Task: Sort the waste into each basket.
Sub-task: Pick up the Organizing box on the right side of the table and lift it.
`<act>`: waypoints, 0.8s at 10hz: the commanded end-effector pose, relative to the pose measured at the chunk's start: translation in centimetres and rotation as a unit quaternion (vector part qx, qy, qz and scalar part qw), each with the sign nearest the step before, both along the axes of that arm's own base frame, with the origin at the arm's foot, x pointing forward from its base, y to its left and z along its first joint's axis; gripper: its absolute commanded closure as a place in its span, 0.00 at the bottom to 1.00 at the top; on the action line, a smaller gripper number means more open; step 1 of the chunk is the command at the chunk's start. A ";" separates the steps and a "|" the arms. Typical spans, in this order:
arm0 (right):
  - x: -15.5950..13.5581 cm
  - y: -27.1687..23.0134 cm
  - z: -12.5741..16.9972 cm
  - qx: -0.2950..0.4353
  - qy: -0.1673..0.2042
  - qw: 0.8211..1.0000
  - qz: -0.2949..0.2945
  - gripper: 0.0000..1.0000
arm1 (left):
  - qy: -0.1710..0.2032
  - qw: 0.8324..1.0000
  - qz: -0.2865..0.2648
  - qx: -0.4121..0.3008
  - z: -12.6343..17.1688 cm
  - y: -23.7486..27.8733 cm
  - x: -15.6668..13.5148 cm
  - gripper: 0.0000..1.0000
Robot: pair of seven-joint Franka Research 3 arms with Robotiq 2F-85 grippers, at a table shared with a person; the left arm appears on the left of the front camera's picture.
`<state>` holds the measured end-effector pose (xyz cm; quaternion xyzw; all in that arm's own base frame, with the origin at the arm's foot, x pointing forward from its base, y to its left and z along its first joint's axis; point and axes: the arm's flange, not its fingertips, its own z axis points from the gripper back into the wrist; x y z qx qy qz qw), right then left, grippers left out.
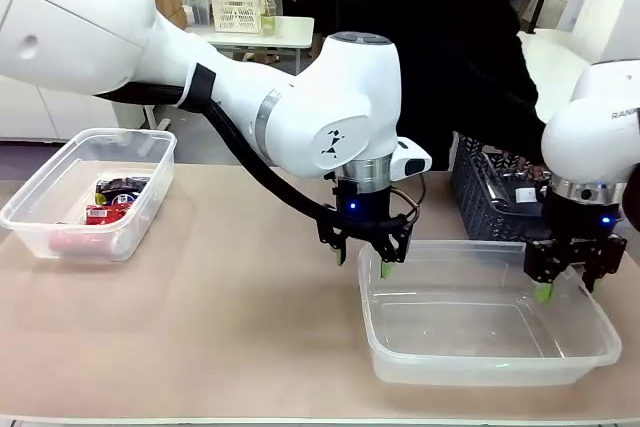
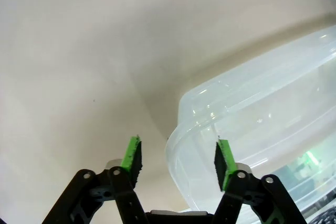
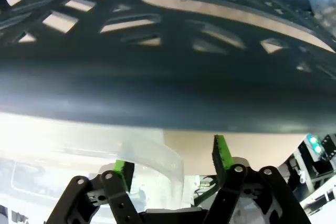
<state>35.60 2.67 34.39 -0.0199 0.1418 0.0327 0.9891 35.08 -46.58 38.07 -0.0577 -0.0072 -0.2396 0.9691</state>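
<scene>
We see the left end effector (image 1: 362,259) hanging with its fingers spread wide and nothing between them, just over the far-left corner of the clear basket (image 1: 590,355) on the table (image 1: 240,327). The right end effector (image 1: 568,280) is also spread wide and holds nothing, at that basket's far-right rim, close beside the dark lattice basket (image 1: 480,202). Red-and-black waste (image 1: 115,202) lies in the other clear basket (image 1: 30,215) at the table's left. A person (image 1: 440,47) stands across from us.
</scene>
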 end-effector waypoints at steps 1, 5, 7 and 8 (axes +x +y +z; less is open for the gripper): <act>-5.8 -0.7 -1.8 0.014 -0.017 1.000 -0.011 1.00 | -0.005 1.000 0.003 0.015 0.3 -0.3 0.2 1.00; -6.2 -0.4 -1.1 0.017 -0.019 1.000 -0.002 1.00 | 0.000 1.000 -0.001 0.015 0.4 -0.3 0.0 1.00; -6.4 -0.4 -0.7 0.014 -0.017 1.000 -0.005 1.00 | 0.009 1.000 -0.007 0.013 0.7 0.0 -0.2 1.00; -6.6 -0.3 -0.4 0.015 -0.012 1.000 -0.005 1.00 | 0.022 1.000 0.000 0.014 1.1 0.5 -0.2 1.00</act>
